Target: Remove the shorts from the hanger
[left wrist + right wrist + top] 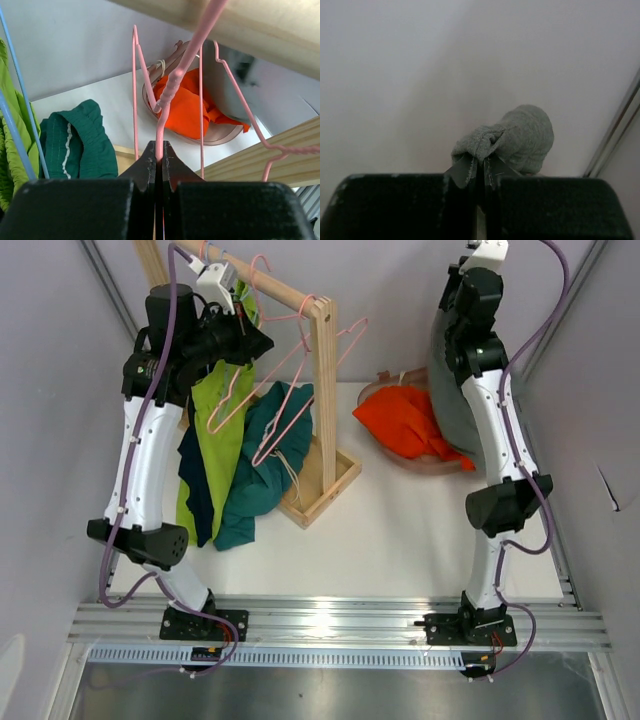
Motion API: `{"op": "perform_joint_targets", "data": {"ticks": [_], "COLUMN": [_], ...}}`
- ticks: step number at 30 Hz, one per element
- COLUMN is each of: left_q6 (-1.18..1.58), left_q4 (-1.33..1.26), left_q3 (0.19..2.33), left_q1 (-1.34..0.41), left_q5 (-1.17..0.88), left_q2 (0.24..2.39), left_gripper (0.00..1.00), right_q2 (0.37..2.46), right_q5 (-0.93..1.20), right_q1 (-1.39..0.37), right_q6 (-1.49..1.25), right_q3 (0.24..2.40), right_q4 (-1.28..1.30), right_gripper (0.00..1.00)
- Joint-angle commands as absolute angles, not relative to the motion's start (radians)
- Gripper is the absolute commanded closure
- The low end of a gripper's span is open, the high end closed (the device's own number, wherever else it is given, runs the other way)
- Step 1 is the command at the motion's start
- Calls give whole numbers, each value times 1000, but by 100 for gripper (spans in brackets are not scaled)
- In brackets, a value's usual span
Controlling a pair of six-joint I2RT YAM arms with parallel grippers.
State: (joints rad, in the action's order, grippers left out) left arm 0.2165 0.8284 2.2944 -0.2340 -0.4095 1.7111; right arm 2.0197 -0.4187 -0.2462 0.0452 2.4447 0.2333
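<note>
Grey shorts (520,135) are bunched in the right claw (479,167), whose fingers are pressed together on a fold of the cloth. The rest of the pair hangs down from that claw alongside its arm, and past the claw there is only blank wall. The left claw (159,152) is clamped tight on the wire of a pink hanger (172,85), which runs up from the fingertips towards the wooden rail (260,25) overhead. Just left of this claw and a little lower hang the teal shorts (75,145). Further left are the lime shorts (10,145), with a blue hanger (20,100) crossing in front of them. From above, the navy shorts (197,495) show below the claw, half tucked behind the lime pair. One more pink hanger dangles bare just beyond the fingertips, to the right of the gripped wire. Farther out, ahead of the claw and slightly to its right, the orange shorts (185,107) lie heaped in a shallow basket (225,136) on the white table (110,95). The right arm's grey pair hangs just past that basket.
</note>
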Motion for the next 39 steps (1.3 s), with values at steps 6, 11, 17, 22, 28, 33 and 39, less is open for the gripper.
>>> {"op": "perform_joint_targets", "data": {"ticks": [6, 11, 17, 22, 28, 33, 39], "left_q6": [198, 199, 196, 169, 169, 187, 172], "left_q4": [779, 779, 778, 801, 796, 755, 785], "left_q3": [2237, 2237, 2214, 2180, 2108, 2077, 2132], "left_q1": [-219, -221, -239, -261, -261, -256, -247], "left_q5": [-508, -538, -591, -504, -297, -135, -86], "left_q2": [1681, 1689, 1672, 1622, 1482, 1365, 1373], "left_gripper": [100, 100, 87, 10, 3, 3, 3], "right_q2": [1792, 1629, 1342, 1171, 1020, 901, 867], "right_q5": [-341, -281, -295, -340, -422, -528, -607], "right_q1": [-216, -224, -268, -327, -461, -650, -748], "right_q6": [-136, -277, -390, -397, -403, -413, -449], "right_q3": [2087, 1750, 1231, 1092, 1048, 993, 953], "right_q4": [77, 111, -63, -6, 107, 153, 204], "right_gripper": [100, 0, 1, 1, 1, 1, 0]}}
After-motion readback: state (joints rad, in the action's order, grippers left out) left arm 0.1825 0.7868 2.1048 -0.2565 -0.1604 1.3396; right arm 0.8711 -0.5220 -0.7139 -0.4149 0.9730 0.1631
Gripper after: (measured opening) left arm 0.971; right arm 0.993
